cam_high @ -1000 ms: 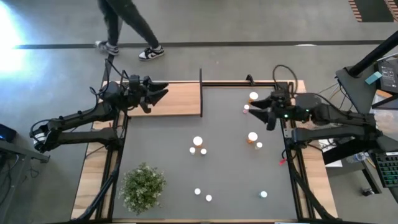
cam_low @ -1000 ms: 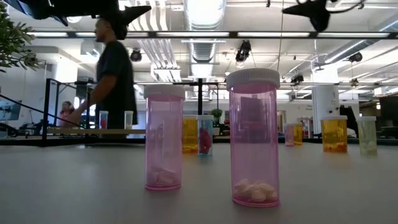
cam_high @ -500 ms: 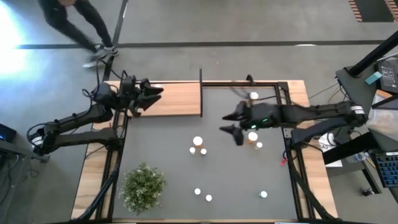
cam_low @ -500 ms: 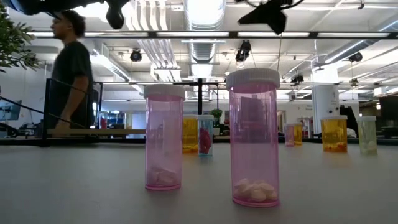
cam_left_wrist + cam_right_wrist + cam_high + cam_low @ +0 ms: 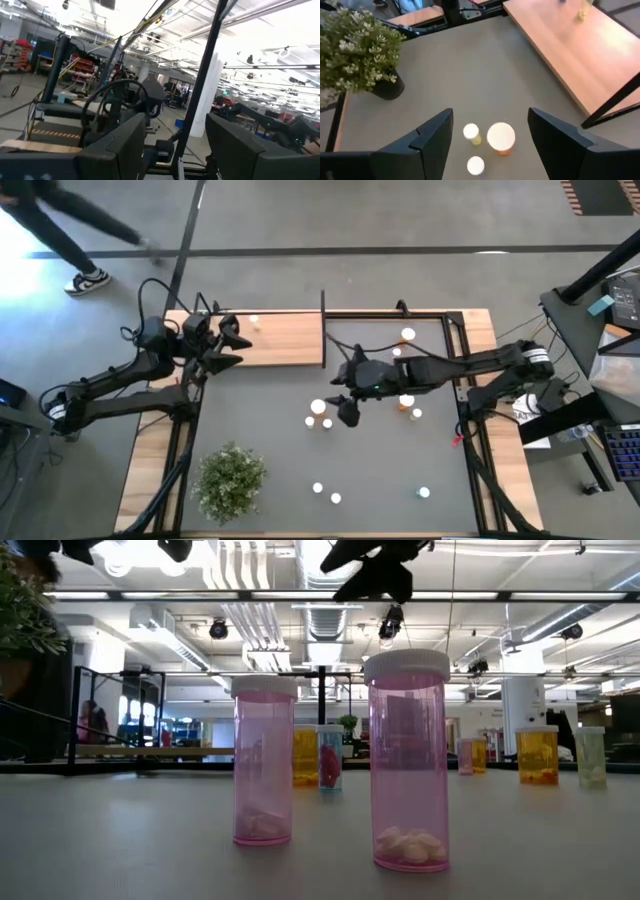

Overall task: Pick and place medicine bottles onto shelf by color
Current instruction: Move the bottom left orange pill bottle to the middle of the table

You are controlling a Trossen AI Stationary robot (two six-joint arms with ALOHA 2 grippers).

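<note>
Orange bottle (image 5: 501,137) lies between right gripper (image 5: 490,137) fingers, spread apart, above it.

You've got at least nine medicine bottles (image 5: 318,408) countable from above, one shelf (image 5: 285,340), one plant (image 5: 231,479), and two arms: left arm (image 5: 120,375), right arm (image 5: 470,363).

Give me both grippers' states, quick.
Left gripper: open, empty, at the shelf's left end.
Right gripper: open, empty, above the middle bottles.

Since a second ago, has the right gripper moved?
Yes. The right gripper has swung left from the table's right edge, now open over the bottles at mid-table.
</note>
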